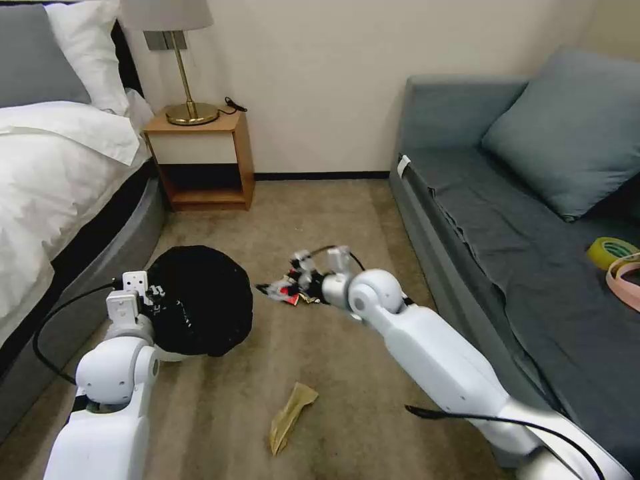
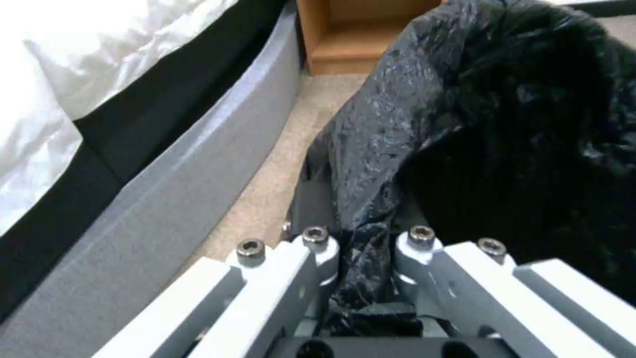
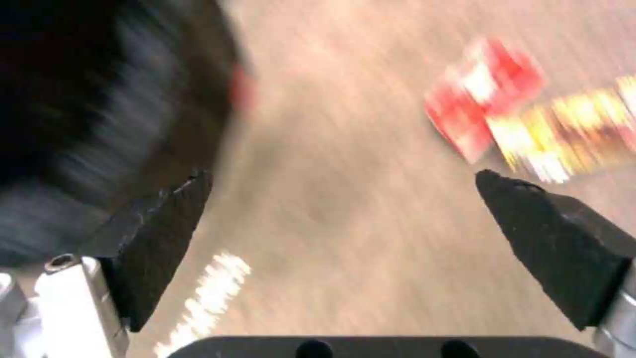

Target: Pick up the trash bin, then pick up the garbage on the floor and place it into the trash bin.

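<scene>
Trash bin (image 1: 200, 300) sits at the lower left of the head view, held up off the floor (image 1: 333, 213) beside the bed (image 1: 60, 173). Its black bag (image 2: 504, 124) lines it and is open at the top, but what is inside cannot be seen. The left gripper (image 1: 150, 293) is at the bin's left edge. The left wrist view shows more: the fingers (image 2: 318, 248) are clenched on a fold of the black bag at the rim. The left arm comes up from the bottom left corner, bent at the wrist. The right arm reaches from the lower right toward the middle of the head view, stretched out over the carpet. The right gripper (image 1: 303, 267) is well above a red snack wrapper (image 1: 283, 293) there. In the right wrist view the two dark fingers (image 3: 159, 223) are spread wide apart with nothing between them, and the red wrapper and a gold-yellow wrapper (image 3: 563, 129) lie near one fingertip. A flat tan paper wrapper (image 1: 291, 415) lies at the bottom middle of the head view, well apart from both grippers.
</scene>
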### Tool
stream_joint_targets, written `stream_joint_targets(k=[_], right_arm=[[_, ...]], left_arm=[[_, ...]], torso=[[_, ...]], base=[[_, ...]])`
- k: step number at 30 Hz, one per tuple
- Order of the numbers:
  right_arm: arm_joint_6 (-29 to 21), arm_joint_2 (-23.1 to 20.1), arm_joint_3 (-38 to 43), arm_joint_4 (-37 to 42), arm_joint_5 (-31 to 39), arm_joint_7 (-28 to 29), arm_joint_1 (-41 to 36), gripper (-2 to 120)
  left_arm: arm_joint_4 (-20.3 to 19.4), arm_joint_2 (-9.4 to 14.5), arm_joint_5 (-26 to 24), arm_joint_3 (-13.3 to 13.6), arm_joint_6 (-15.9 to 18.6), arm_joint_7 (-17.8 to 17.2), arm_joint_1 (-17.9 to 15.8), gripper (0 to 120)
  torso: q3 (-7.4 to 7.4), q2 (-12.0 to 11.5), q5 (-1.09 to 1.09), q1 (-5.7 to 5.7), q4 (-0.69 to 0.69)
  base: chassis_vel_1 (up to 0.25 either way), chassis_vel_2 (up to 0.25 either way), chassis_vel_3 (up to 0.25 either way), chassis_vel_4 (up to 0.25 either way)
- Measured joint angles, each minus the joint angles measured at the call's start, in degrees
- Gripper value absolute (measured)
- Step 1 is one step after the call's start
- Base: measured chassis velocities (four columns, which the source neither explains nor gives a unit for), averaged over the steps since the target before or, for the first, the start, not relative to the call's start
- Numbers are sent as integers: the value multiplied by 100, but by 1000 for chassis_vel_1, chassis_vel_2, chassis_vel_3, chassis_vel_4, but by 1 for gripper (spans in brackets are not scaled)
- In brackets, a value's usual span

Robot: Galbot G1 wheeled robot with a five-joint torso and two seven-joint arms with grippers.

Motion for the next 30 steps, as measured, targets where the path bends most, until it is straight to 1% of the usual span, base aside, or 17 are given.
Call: stream_joint_targets(k=[3, 4, 10, 12, 15, 17, 19, 21, 24, 28, 30], right_arm=[[-29, 9, -219, -82, 254, 932, -344, 100], [-31, 30, -295, -117, 266, 1062, -433, 100], [-30, 138, -530, -207, 265, 1357, -747, 100], [-30, 157, -615, -199, 326, 1542, -921, 100], [-27, 127, -696, -126, 451, 1751, -1082, 100], [-22, 79, -772, 10, 677, 2039, -1283, 100], [-22, 67, -786, 45, 722, 2099, -1338, 100], [-19, 16, -856, 162, 818, 2249, -1556, 100], [-17, 15, -890, 175, 855, 2294, -1646, 100], [-14, 153, -953, -24, 868, 2354, -1684, 100], [-13, 180, -961, -70, 870, 2354, -1675, 100]], left_arm=[[84, 38, -28, -112, 26, -74, -110, 4], [95, 56, -51, -134, 42, -97, -132, 4], [42, 31, -86, -172, 115, -160, -183, 4], [-17, -3, -87, -172, 135, -179, -198, 4], [-71, -30, -87, -159, 149, -202, -201, 4], [-125, -61, -87, -132, 154, -233, -204, 4], [-135, -70, -87, -123, 155, -243, -206, 4], [-176, -135, -76, -80, 168, -295, -219, 4], [-209, -192, -70, -42, 173, -318, -229, 4], [-286, -285, -63, 28, 175, -332, -236, 4], [-300, -295, -62, 35, 175, -332, -234, 4]], torso=[[0, 0, 0, 0, 0], [0, 0, 0, 0, 0], [0, 0, 0, 0, 2], [0, 0, 0, 0, 1], [0, 0, 0, 0, 0], [0, 0, 0, 0, 1], [-1, 0, 0, 0, 1], [0, 0, 0, 0, 1], [0, 0, 0, 0, 0], [-1, 1, -1, 0, 0], [0, 0, -1, 0, 0]], base=[[0, 0, 0, 0], [0, 0, 0, 0], [0, 0, 0, 0], [0, 0, 0, 0], [0, 0, 0, 0], [0, 0, 0, 0], [0, 0, 0, 0], [0, 0, 0, 0], [0, 0, 0, 0], [0, 0, 0, 0], [0, 0, 0, 0]])
